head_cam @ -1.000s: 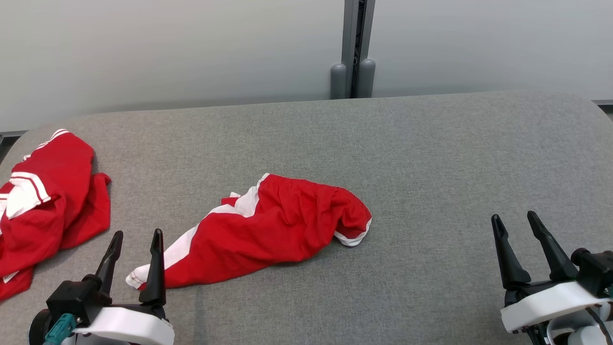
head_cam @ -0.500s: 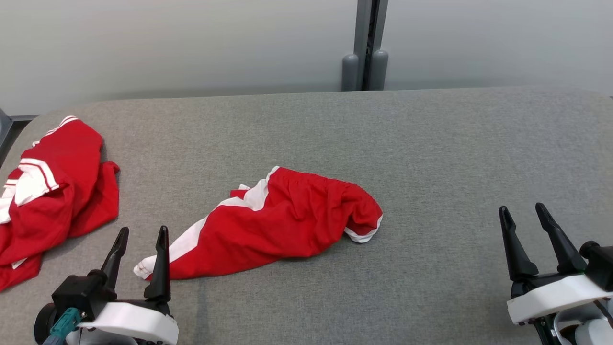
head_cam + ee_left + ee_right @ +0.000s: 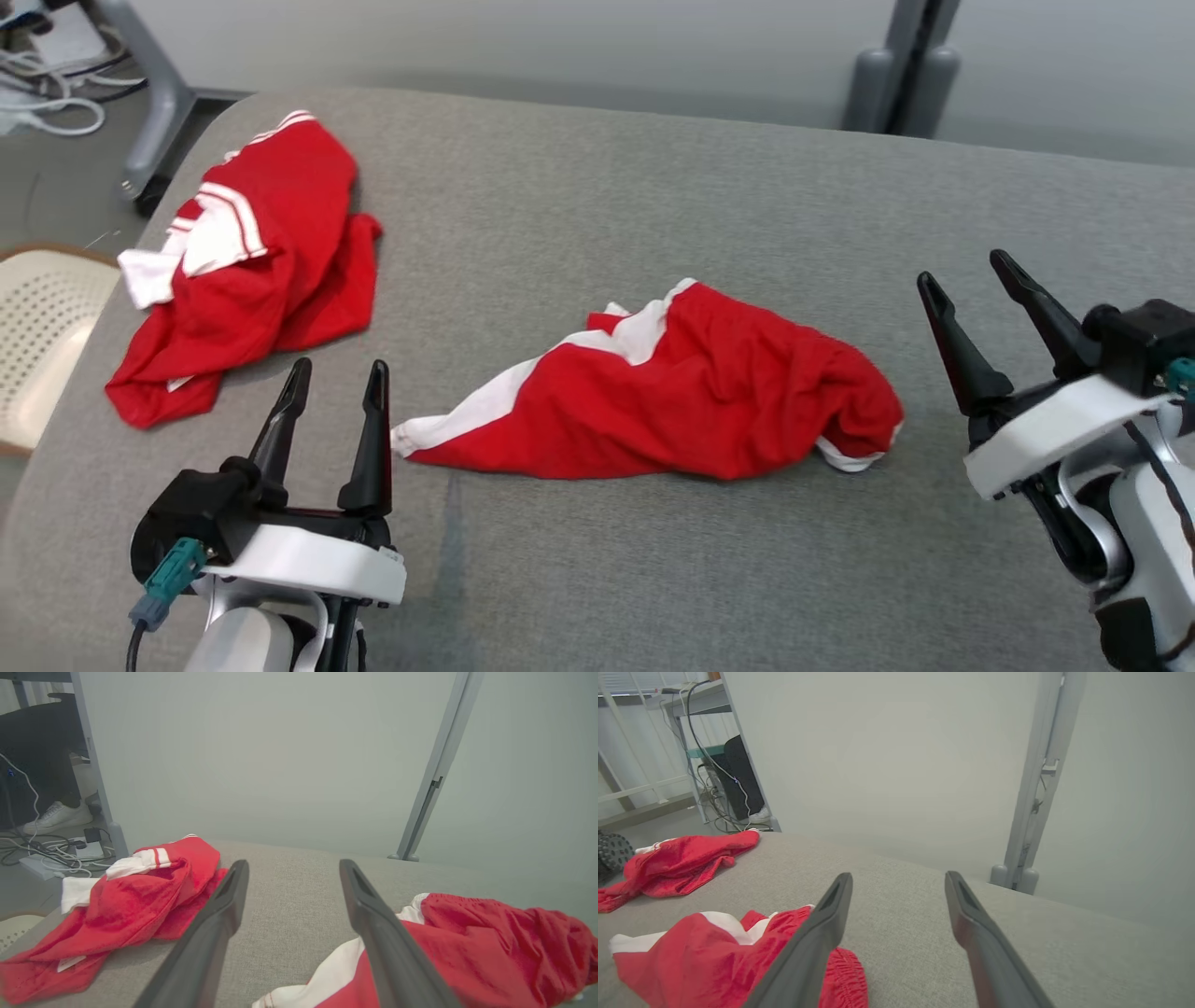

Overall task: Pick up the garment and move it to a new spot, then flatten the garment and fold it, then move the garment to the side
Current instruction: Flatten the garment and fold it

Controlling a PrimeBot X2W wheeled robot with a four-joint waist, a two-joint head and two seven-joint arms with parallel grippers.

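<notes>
Head view: my left pincer (image 3: 339,367) and right pincer (image 3: 962,267) both spread wide, empty. Red shorts (image 3: 691,401) lie crumpled on the bench (image 3: 597,187) between them, white hem (image 3: 425,437) just beside the left pincer's tips. Looks light, floppy, thin; I'd pinch hem and gathered waistband (image 3: 852,975).

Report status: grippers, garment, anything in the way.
Left gripper, right gripper open, empty. Centre red garment crumpled, not held, between them. Second red garment far left, apart; nothing blocking.

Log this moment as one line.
left gripper: open, empty | right gripper: open, empty | centre garment: crumpled, not held | pickup: pending
</notes>
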